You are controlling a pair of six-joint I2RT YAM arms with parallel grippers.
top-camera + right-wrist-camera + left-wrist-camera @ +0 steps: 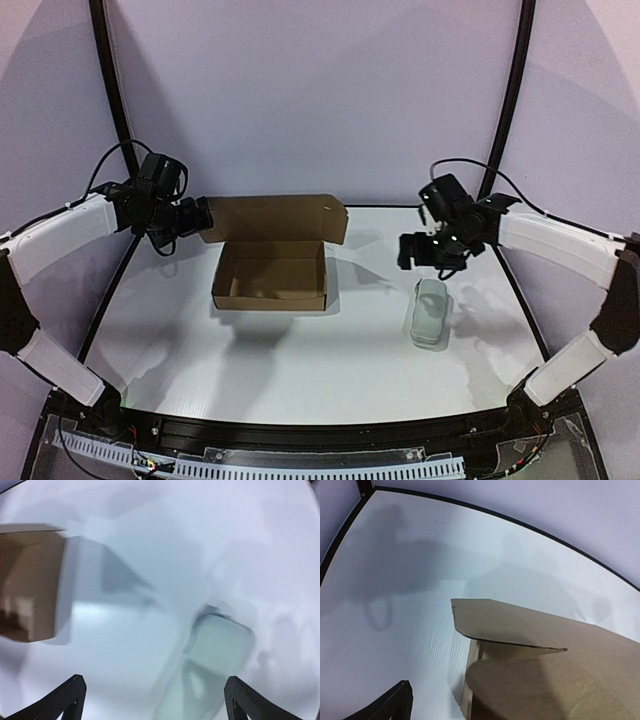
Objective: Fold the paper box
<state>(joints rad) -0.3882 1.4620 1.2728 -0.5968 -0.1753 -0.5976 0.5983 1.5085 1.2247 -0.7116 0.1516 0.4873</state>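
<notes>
two grippers are in view. the left gripper (pixel 203 221) sits at the left end of the raised lid (pixel 275 218). in the left wrist view only one of its fingers (pixel 395 706) shows, far out at the lower left corner. the other is hidden behind cardboard, so the jaws read as spread wide, with no pinch to be seen. the right gripper (pixel 427 252) hangs with its jaws wide apart, holding nothing, above a pale grey-green oblong object (pixel 430 310). the paper box (pixel 270 278) stands left of centre on the white table (pixel 300 370), its tray open upward and its lid upright along the far side. a pale lilac backdrop (pixel 320 100) curves behind, crossed by black poles (pixel 110 90).
</notes>
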